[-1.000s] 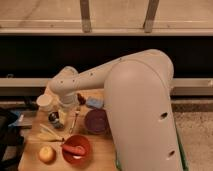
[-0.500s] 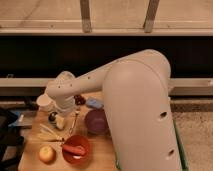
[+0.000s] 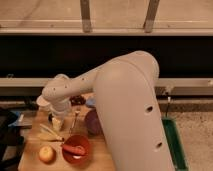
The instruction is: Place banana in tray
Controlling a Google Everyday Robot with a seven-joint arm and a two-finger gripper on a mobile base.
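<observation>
The white arm's (image 3: 125,115) tool (image 3: 57,121) hangs pointing down from the wrist, low over the left part of the pale wooden worktop (image 3: 29,159). From this angle I cannot tell whether it is apart, together or clamped on anything. The small, slim, pale yellow curved banana (image 3: 50,134) lies flat on the worktop just beside the tool, on the side nearer the camera and a little to the left as the camera sees it. I cannot make out whether the two touch. The banana's long axis seems to run crosswise in the view, with its right end dipping slightly toward the camera. A grip would therefore have to close across its narrow width, not along its length. The large flat rectangular green tray (image 3: 176,145) with a low rim lies well apart from the tool, far to its right past the thick body of the arm, and apparently lower than the worktop. A round purple bowl (image 3: 92,122) stands near the tool on that same side. A round red bowl (image 3: 76,149) holding an orange carrot (image 3: 74,149) sits beyond the banana toward the camera, and a round yellow fruit (image 3: 46,153) lies left of that bowl. I judge the pick is not yet settled, and the carry to the tray will be a long sweep rightward over the purple bowl.
</observation>
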